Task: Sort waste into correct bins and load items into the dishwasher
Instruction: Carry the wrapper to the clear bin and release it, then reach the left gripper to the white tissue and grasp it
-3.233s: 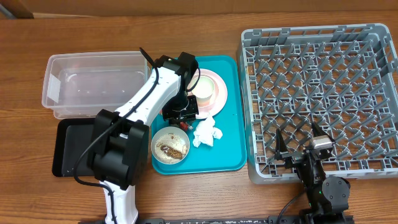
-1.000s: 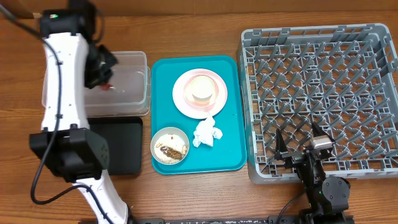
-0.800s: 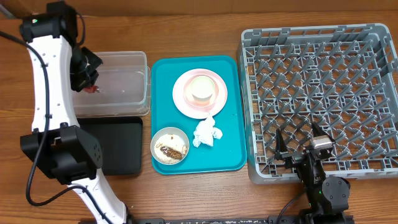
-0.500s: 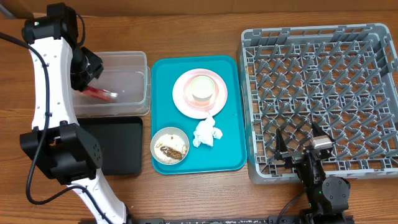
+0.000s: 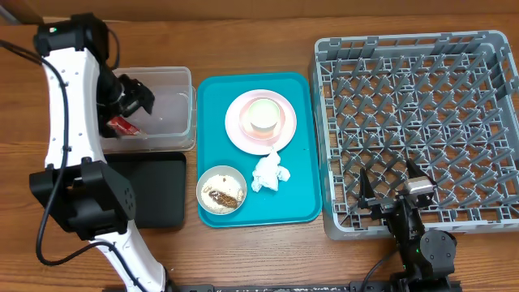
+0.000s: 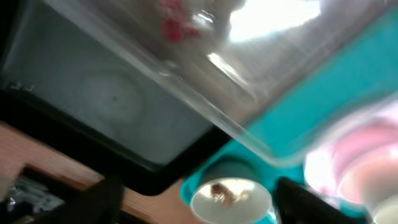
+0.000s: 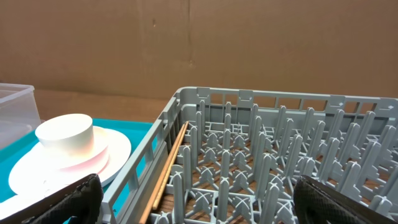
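The red snack wrapper [image 5: 123,126] lies in the clear tub [image 5: 166,77], and shows blurred in the left wrist view [image 6: 177,22]. My left gripper [image 5: 134,96] is open and empty above the tub; its fingers frame a blurred view [image 6: 199,199]. The black tray [image 5: 154,191] sits in front of the tub. The teal tray [image 5: 300,203] holds the pink plate [image 5: 280,134] with a pink bowl and a small white cup [image 5: 262,116] on it, the crumpled tissue [image 5: 270,173] and a white bowl [image 5: 221,189] with rice and brown bits. My right gripper [image 5: 388,185] is open and empty at the grey dish rack's [image 5: 418,122] front edge.
A wooden stick [image 7: 171,163] lies along the rack's left inner wall [image 7: 149,155]. The plate and cup [image 7: 65,134] show left of the rack in the right wrist view. Two bowls show.
My left gripper swung over the clear tub and let go of the red wrapper, which now lies in the tub. The gripper then shifted right. The right arm has not moved.
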Available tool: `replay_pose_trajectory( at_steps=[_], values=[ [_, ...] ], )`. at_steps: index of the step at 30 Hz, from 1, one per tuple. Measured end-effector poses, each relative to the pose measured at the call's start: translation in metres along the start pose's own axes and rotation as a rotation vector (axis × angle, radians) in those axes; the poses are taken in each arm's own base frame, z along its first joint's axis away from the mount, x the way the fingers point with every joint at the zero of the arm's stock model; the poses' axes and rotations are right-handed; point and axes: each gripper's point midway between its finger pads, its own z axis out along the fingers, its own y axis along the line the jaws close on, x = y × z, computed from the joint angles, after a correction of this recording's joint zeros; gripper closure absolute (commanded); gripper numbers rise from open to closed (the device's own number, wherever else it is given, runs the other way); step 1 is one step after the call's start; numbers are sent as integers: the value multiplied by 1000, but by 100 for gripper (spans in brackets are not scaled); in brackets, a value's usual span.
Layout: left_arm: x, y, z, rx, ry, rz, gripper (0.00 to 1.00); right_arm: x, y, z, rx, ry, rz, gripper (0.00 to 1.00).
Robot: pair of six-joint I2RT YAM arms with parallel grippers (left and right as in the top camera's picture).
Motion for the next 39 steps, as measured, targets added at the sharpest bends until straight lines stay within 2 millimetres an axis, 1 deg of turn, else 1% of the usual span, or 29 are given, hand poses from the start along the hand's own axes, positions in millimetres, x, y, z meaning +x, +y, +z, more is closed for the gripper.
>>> replay_pose_trajectory(
  at_steps=[1,2,3,6,8,10,12,14,18,22,24,27,29,31,33,35,38,39],
  values=[
    [6,-9,1,20,14,61,36,0,0,0,0,0,0,0],
    [17,-24,2,46,34,145,36,0,0,0,0,0,0,0],
    [20,-28,2,53,40,165,37,0,0,0,0,0,0,0],
    [46,-57,5,79,63,306,38,0,0,0,0,0,-1,0],
    [66,-78,7,86,68,401,41,0,0,0,0,0,-1,0],
    [87,-93,10,75,74,483,46,0,0,0,0,0,0,0],
    [109,-107,13,55,75,570,47,0,0,0,0,0,0,0],
    [131,-116,16,27,77,643,39,0,0,0,0,0,0,0],
    [169,-133,22,-21,60,783,39,0,0,0,0,0,0,0],
    [203,-143,27,-55,46,893,39,0,0,0,0,0,0,0],
    [217,-147,29,-68,37,939,42,0,0,0,0,0,0,0],
    [230,-154,31,-70,15,985,55,0,0,0,0,0,0,0],
    [233,-159,32,-65,-3,1011,58,0,0,0,0,0,0,0],
    [236,-164,33,-56,-18,1022,58,0,0,0,0,0,0,0],
    [238,-165,33,-57,-22,1030,52,0,0,0,0,0,0,0],
    [239,-163,35,-66,-18,1030,49,0,0,0,0,0,0,0],
    [238,-160,43,-83,-6,1025,45,0,0,0,0,0,0,0],
    [237,-160,49,-86,-3,1025,46,0,0,0,0,0,0,0]
  ],
)
